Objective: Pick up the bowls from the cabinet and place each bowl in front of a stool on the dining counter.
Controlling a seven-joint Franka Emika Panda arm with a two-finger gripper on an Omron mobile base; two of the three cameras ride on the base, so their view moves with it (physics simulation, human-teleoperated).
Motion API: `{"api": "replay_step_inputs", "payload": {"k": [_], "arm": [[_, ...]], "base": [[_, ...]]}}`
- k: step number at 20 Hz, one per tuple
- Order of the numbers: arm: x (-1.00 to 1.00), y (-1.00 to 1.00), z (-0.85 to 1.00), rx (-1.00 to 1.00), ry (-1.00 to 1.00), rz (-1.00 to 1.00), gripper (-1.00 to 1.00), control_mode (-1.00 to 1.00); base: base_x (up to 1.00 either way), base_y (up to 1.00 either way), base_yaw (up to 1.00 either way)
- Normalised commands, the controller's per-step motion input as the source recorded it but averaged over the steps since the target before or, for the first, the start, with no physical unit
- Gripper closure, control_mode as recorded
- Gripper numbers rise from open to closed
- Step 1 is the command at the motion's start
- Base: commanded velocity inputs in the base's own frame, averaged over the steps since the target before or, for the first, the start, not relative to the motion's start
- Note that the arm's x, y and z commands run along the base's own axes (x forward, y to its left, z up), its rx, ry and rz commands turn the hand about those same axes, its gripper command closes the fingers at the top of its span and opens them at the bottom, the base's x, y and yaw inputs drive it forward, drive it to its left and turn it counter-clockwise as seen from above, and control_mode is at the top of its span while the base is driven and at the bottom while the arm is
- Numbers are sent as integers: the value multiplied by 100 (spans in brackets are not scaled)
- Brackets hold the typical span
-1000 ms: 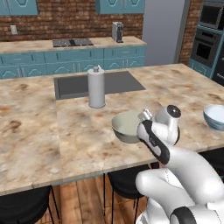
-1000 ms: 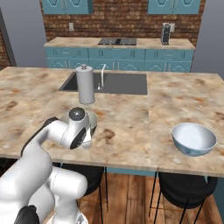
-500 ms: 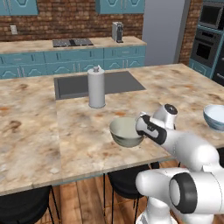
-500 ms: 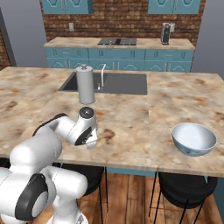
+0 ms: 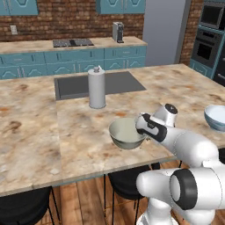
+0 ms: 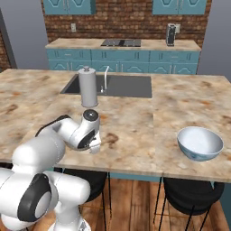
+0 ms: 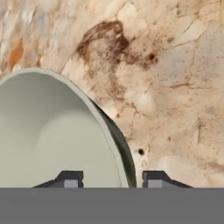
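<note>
Marbled tan stone of the dining counter (image 5: pixel 39 132) carries both bowls near its front edge. Between them reaches the white arm (image 5: pixel 189 147). An olive bowl (image 5: pixel 127 133) rests left of the white-and-blue bowl (image 6: pixel 200 143), well apart. The gripper (image 7: pixel 113 180) straddles the olive bowl's rim, fingers (image 7: pixel 70 179) spread with slack either side.
</note>
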Motion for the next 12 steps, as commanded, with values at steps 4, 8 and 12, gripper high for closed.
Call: {"api": "replay_step_inputs", "payload": {"k": [4,8,12], "arm": [[-14,-2,54,-11,0,0,-100,-100],[-75,-1,91,-5,-16,9,-100,-100],[-100,3,15,0,-66,16,-100,-100]], "base": [[0,0,0],[0,0,0],[0,0,0]]}}
